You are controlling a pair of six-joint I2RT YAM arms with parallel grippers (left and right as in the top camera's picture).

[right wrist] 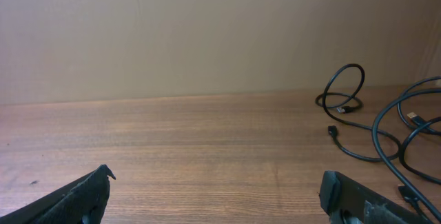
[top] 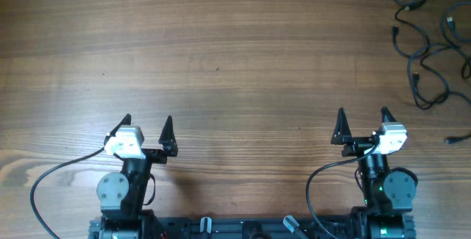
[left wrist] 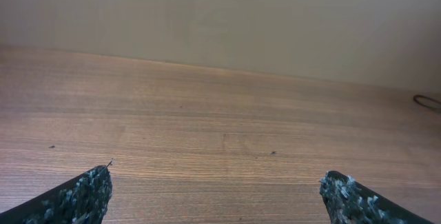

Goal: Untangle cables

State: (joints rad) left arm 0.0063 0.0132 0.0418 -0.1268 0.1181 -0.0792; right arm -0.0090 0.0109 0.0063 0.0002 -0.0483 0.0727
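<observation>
The cables are thin black cords lying in loose curls at the far right corner of the wooden table, partly cut off by the frame edge. They also show at the right of the right wrist view. A small loop of cord shows at the right edge of the left wrist view. My left gripper is open and empty at the near left, far from the cables. My right gripper is open and empty at the near right, well short of the cables.
A separate short black cord end lies at the right edge, beside the right arm. The thick black arm wires loop near both bases. A plain wall stands behind the table's far edge.
</observation>
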